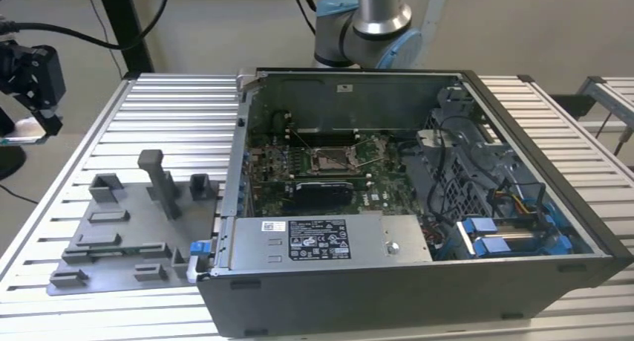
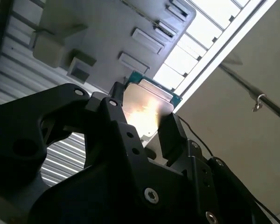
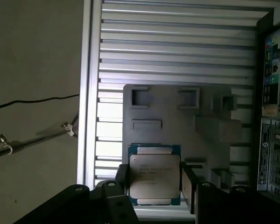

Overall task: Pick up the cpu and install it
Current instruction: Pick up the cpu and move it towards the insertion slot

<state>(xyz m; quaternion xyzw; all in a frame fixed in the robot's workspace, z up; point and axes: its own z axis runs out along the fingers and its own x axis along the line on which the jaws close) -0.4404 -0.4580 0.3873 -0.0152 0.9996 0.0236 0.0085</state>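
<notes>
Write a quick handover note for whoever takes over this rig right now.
The pincer is shut on the cpu, holding it in the air clear of the grey tray, at the exterior view's left of the case.
Done: cpu picked up.
Left: cpu not yet installed. The socket in the case looks bare.

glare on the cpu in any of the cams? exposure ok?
Second wrist view: strong glare washes out the middle of the cpu, and the table slats behind it are overexposed. First wrist view: dim, with the table slats left of the grey tray overexposed, but no glare on the cpu's top. Exterior view: even light, though the inside of the computer case sits in shade.
</notes>
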